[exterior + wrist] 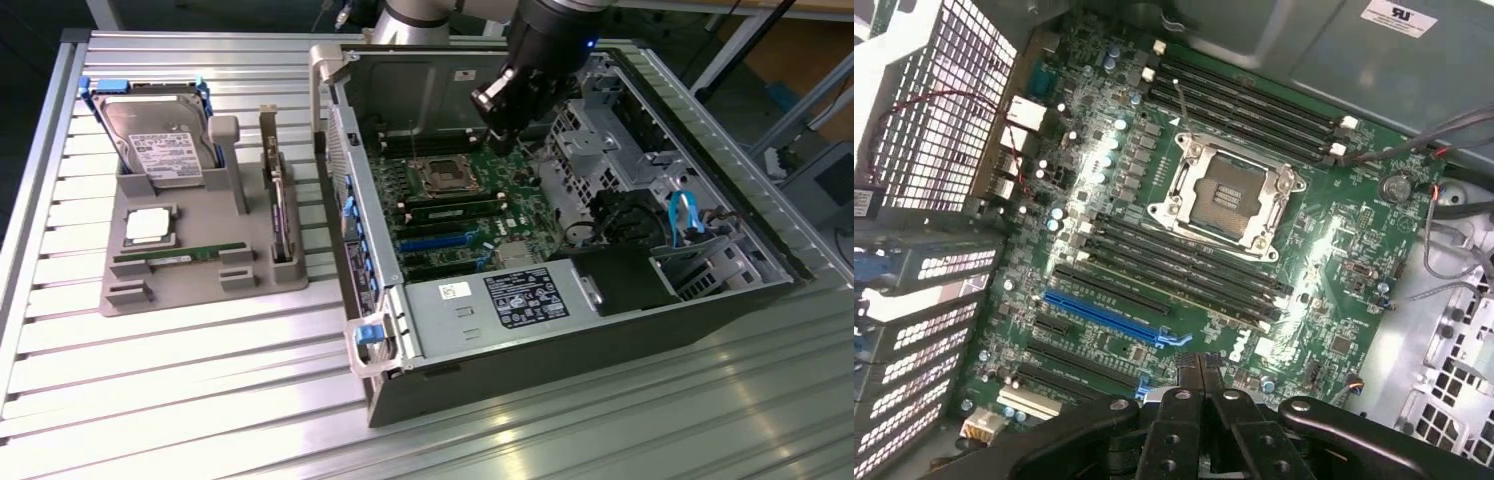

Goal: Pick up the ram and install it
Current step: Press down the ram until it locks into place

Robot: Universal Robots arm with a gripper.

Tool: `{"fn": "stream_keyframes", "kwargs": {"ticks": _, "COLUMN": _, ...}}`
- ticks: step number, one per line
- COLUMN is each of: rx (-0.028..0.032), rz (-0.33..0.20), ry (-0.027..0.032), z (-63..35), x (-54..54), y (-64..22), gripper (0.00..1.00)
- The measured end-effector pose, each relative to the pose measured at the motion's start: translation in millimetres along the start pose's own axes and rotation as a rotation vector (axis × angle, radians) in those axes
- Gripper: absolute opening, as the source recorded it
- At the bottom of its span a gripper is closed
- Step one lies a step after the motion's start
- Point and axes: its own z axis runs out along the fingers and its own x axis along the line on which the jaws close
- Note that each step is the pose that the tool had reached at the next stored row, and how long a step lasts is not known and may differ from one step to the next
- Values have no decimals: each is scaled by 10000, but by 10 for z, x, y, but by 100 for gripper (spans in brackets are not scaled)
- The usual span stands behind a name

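Gripper (501, 135) hangs over the motherboard (1184, 260), fingers pressed together on nothing, ram (180, 256) on the holder (200, 290); dip lower and it could clip the socket (1229, 197).

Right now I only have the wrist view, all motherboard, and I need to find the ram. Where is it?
Observer: The ram lies outside the computer case, in the grey holder on the exterior view's left.
Operator: What else is in that holder?
Observer: A silver processor next to the ram, and a hard drive propped beyond it.
Operator: And my gripper?
Observer: The gripper hangs inside the case, apart from the holder.
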Motion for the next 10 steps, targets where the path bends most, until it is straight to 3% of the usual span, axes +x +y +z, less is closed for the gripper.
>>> {"fn": "stream_keyframes", "kwargs": {"ticks": 3, "rx": -7, "rz": 985, "ry": 0, "z": 10, "x": 0, "y": 0, "gripper": 10}}
{"fn": "stream_keyframes", "kwargs": {"ticks": 10, "rx": -16, "rz": 2411, "ry": 2, "z": 25, "x": 0, "y": 0, "gripper": 10}}
